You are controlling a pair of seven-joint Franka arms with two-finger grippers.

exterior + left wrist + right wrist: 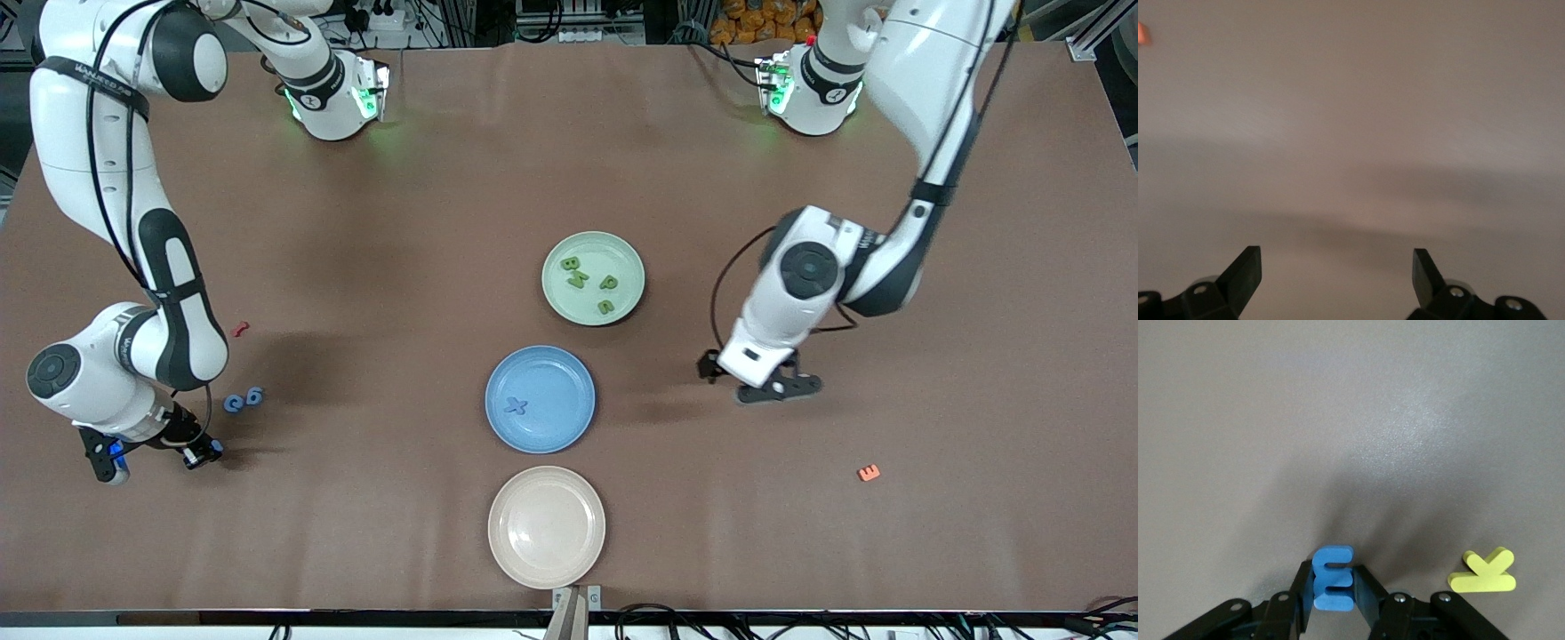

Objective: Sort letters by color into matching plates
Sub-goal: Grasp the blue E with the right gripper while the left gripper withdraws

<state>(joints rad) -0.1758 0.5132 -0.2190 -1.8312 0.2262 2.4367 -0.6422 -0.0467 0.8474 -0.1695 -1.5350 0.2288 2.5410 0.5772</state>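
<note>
Matt brown, cloth-like surface (373,231) with faint creases, carrying three round smooth plastic plates with a soft sheen: pale mint green (622,307), medium blue (560,373) and beige (547,529). Small blue foam letter E (1333,579), matt and soft-edged, between the black matt plastic jaws; beside it a small yellow foam letter (1483,572) of like finish.

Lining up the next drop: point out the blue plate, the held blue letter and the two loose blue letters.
Blue plate (569,422): front view, bare floor near its rim.
Blue letter (1333,580): right wrist view, its middle, between the right gripper's fingers.
Loose blue letters (243,399): front view, where the pair meet.
</note>
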